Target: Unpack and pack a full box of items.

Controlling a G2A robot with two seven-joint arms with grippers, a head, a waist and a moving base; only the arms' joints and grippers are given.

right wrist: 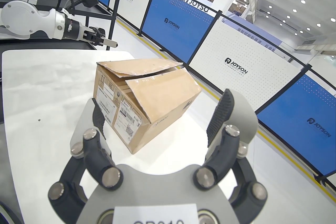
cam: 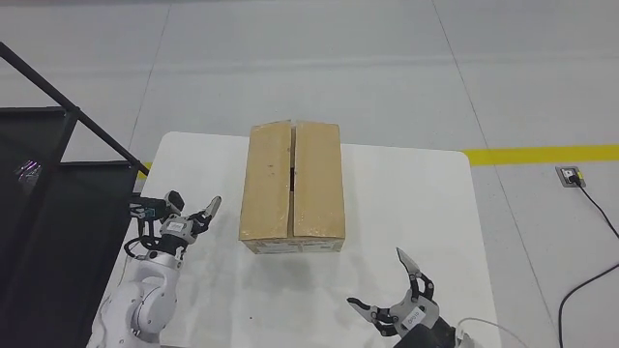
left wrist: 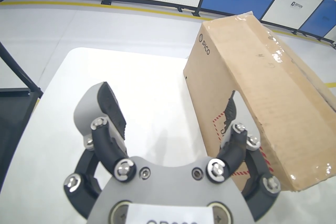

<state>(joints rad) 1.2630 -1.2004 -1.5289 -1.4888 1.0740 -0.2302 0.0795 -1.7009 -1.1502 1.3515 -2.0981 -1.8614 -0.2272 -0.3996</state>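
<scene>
A brown cardboard box (cam: 292,186) stands in the middle of the white table (cam: 406,213), its two top flaps folded down with a narrow seam between them. In the right wrist view the box (right wrist: 157,93) has its flaps slightly lifted at the labelled end. My left gripper (cam: 193,204) is open just left of the box, one finger close to its side; the left wrist view has the box (left wrist: 252,88) beside that gripper (left wrist: 168,91). My right gripper (cam: 377,278) hangs open over the table's front right, apart from the box. Both hold nothing.
A black rack (cam: 58,203) stands against the table's left edge. On the grey floor to the right are a socket (cam: 571,176) and its cable. Blue and white fence panels (right wrist: 236,57) stand behind the table. Bare table surface lies right of the box.
</scene>
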